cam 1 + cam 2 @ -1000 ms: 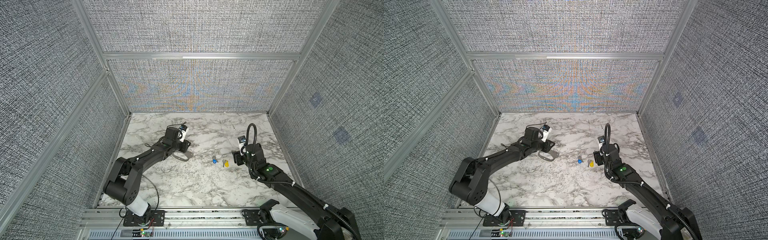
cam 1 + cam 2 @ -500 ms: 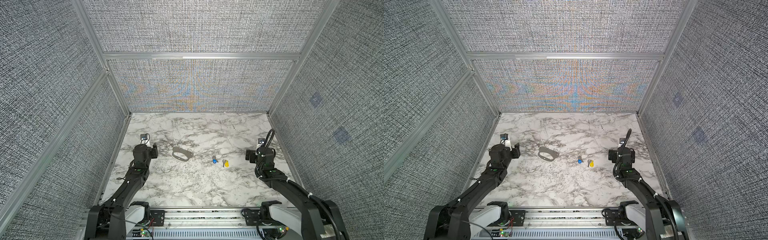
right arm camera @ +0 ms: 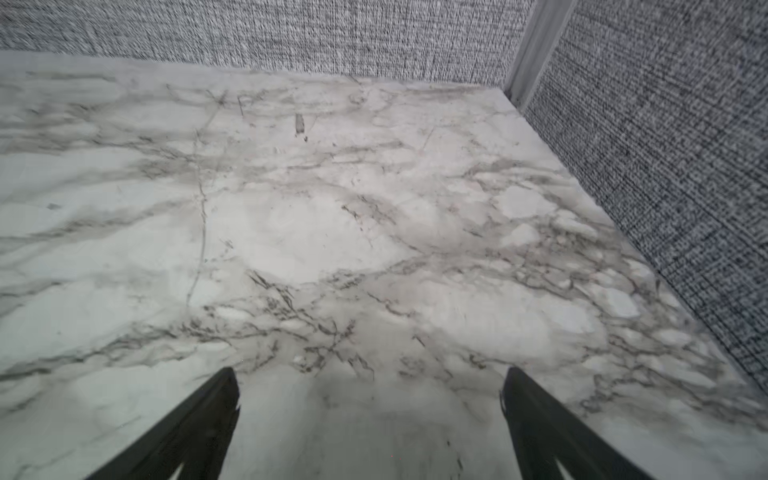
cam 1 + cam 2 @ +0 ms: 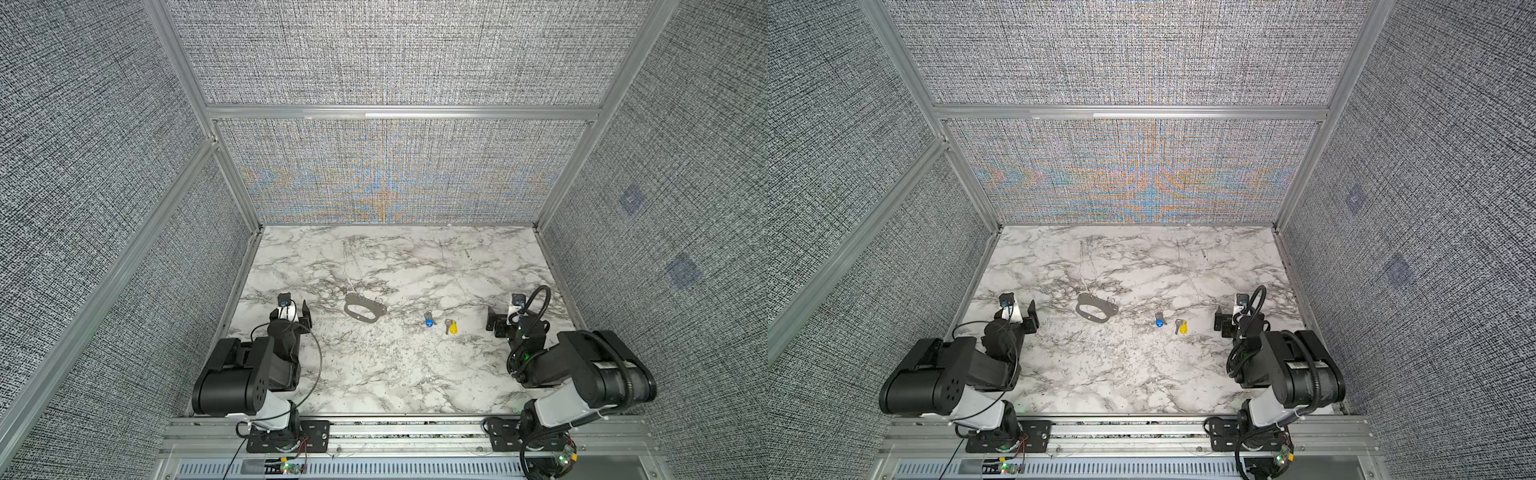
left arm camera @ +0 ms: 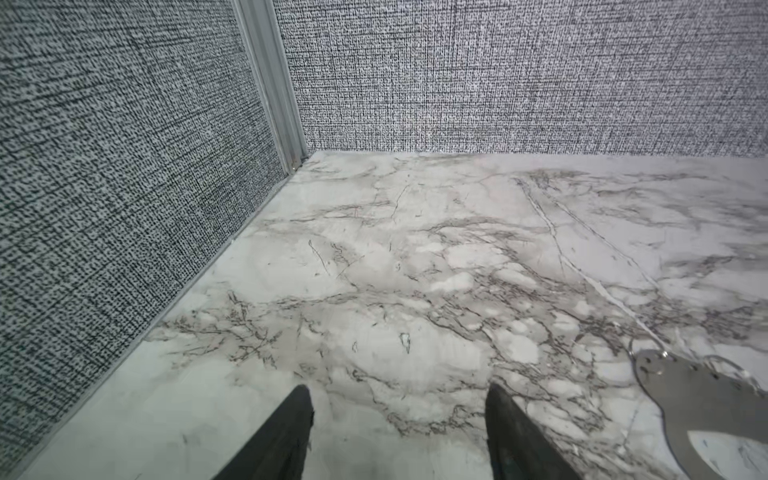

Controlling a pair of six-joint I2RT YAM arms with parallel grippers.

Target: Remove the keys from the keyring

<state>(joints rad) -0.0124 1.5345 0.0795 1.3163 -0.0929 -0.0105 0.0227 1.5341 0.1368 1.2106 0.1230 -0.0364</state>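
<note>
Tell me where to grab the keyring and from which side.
I'd take the keyring by its thin near rim, from straight above, one finger inside the opening, one outside. It lies flat on the table, so nothing stands up for a sideways pinch.

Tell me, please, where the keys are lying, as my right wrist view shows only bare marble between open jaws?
Observer: Both lie loose on the marble table: the blue-tagged key and, right of it in both top views, the yellow-tagged key.
Operator: Is either one attached to anything?
Observer: No; the keyring lies flat by itself, left of the keys, touching neither.
Operator: Is the other arm holding anything?
Observer: No; the left gripper is open and empty, over bare marble.
</note>
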